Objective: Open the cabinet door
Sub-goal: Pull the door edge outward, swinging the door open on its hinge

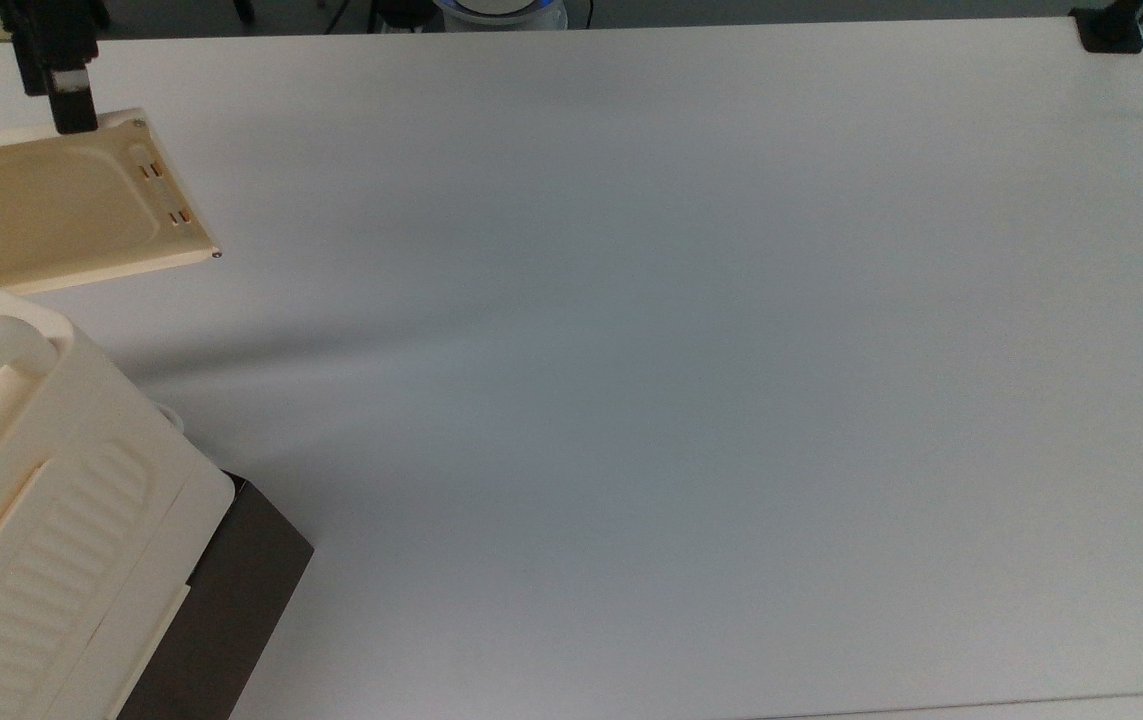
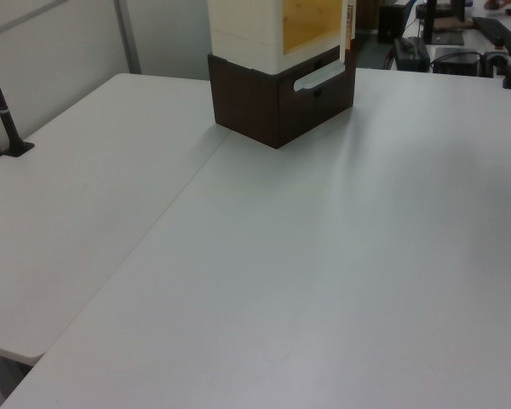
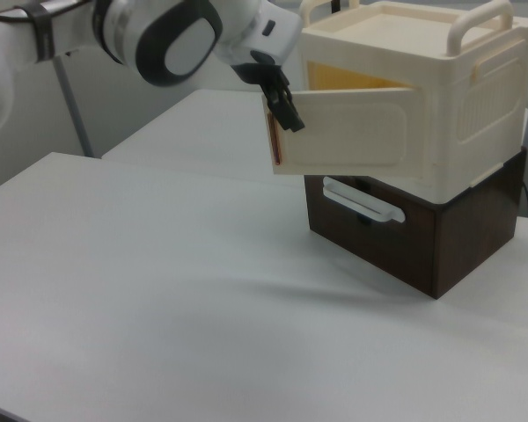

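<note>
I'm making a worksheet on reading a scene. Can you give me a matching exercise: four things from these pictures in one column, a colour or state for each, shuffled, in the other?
Things:
1. cabinet door
2. drawer section
3. table
4. tool

Colour or state:
A. dark brown, beneath the cream box
B. black, at the door's free edge
C. swung open, tan inner face showing in the top view
D. white, broad and flat

Pairs: 1-C, 2-A, 3-D, 4-B
</note>
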